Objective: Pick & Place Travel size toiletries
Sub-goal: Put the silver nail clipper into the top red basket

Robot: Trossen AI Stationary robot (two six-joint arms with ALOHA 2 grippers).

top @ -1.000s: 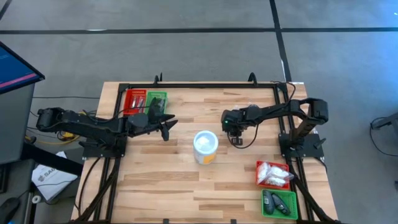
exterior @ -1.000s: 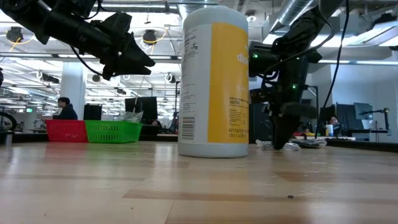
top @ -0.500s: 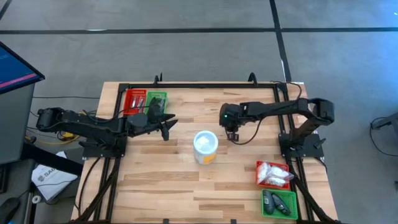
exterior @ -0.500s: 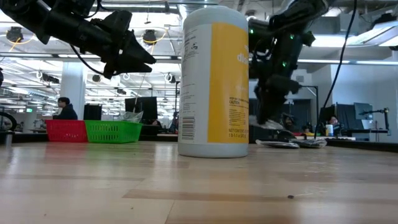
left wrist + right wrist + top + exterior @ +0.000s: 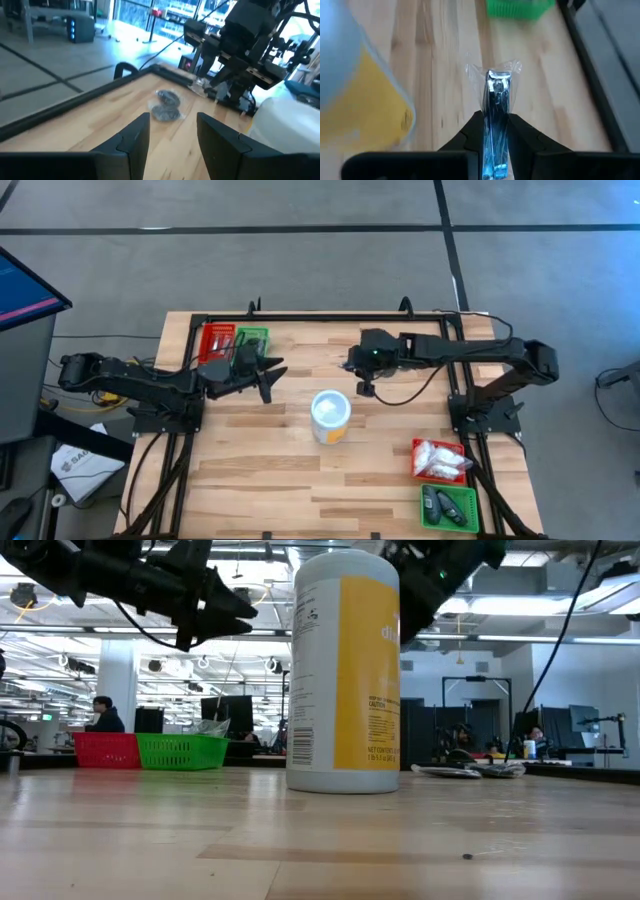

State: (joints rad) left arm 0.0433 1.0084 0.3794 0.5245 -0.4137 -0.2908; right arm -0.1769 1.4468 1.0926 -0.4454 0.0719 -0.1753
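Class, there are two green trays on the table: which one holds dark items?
The green tray at the near right corner, beside the red tray of white sachets.

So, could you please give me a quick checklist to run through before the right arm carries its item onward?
1. Right gripper shut on the wrapped nail clipper: ok.
2. Clipper lifted off the table: ok.
3. White canister clear of the right gripper: ok, apart in the high view.
4. Left gripper open, holding nothing: ok.
5. Packet of dark round pieces lies ahead of the left gripper, untouched: ok.
6. Which tray takes the clipper: cannot tell.
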